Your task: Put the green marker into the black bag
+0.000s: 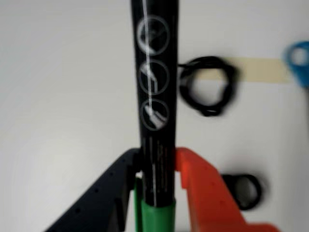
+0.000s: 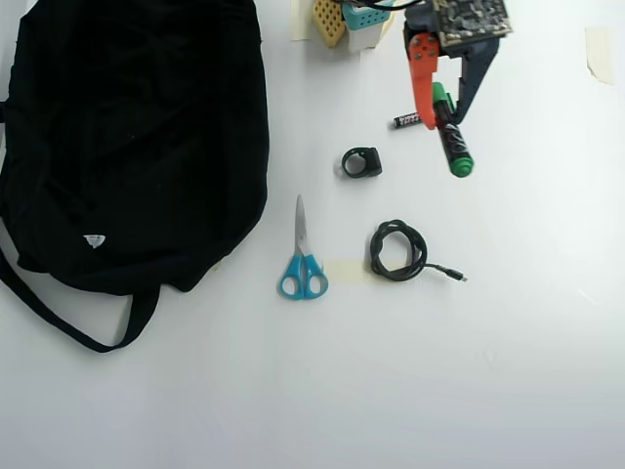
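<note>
The green marker [image 1: 155, 96], a black barrel with pale round markings and a green end, runs up the middle of the wrist view. My gripper [image 1: 157, 159] is shut on it, with the black finger on the left and the orange finger on the right. In the overhead view the gripper [image 2: 442, 119] holds the marker [image 2: 453, 145] at the upper right, its green tip pointing down. The black bag [image 2: 137, 127] lies far to the left in that view, large and soft, with a strap and a small white tag.
Blue-handled scissors [image 2: 302, 259], a coiled black cable [image 2: 398, 251], a small black ring-shaped piece [image 2: 361, 162] and a small battery [image 2: 408, 120] lie between gripper and bag. Coloured blocks [image 2: 352, 15] stand at the top edge. Tape strips [image 2: 342, 271] mark the table.
</note>
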